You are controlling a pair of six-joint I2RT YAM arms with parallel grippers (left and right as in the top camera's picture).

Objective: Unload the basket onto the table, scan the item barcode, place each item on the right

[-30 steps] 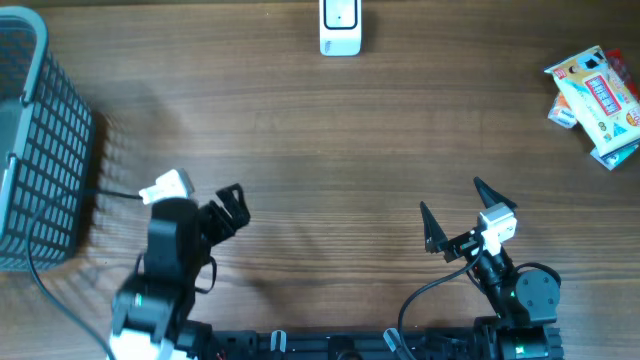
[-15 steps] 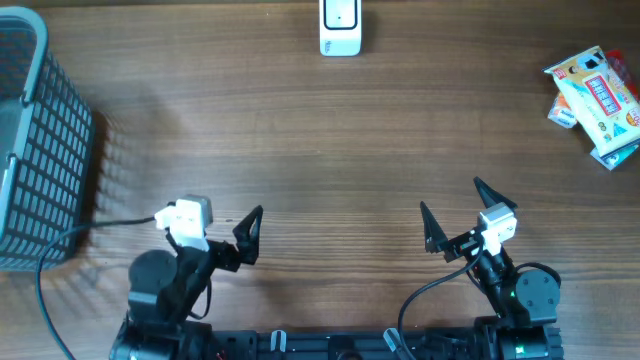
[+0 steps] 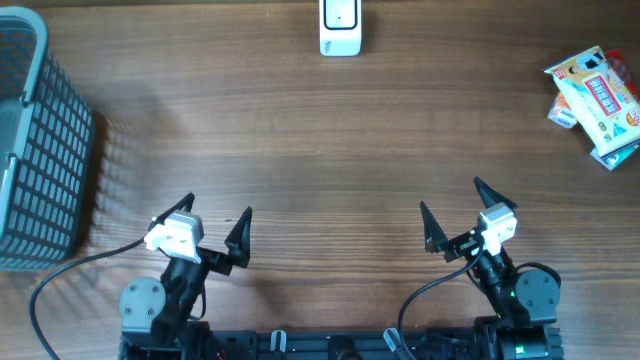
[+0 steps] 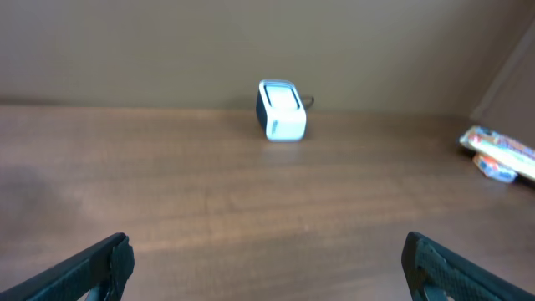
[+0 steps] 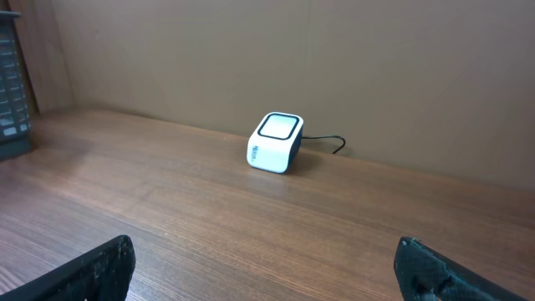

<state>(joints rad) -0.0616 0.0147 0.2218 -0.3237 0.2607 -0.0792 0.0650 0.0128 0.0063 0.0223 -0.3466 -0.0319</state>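
Colourful flat printed packets (image 3: pixel 595 105) stacked well right of the white boxy scanner (image 3: pixel 340 27).
Left end effector (image 3: pixel 217 208) and right end effector (image 3: pixel 451 196) gape wide, empty.

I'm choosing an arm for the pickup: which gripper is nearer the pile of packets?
The right gripper: the packets lie at the far right edge, whereas the left gripper sits by the basket on the opposite side.

scanner (image 3: pixel 340 28) far centre on worktop (image 3: pixel 320 130); basket (image 3: pixel 40 140) at left edge; packets (image 3: pixel 597 105) far right, stacked; left end effector (image 3: pixel 218 206) near left, right end effector (image 3: pixel 450 194) near right.
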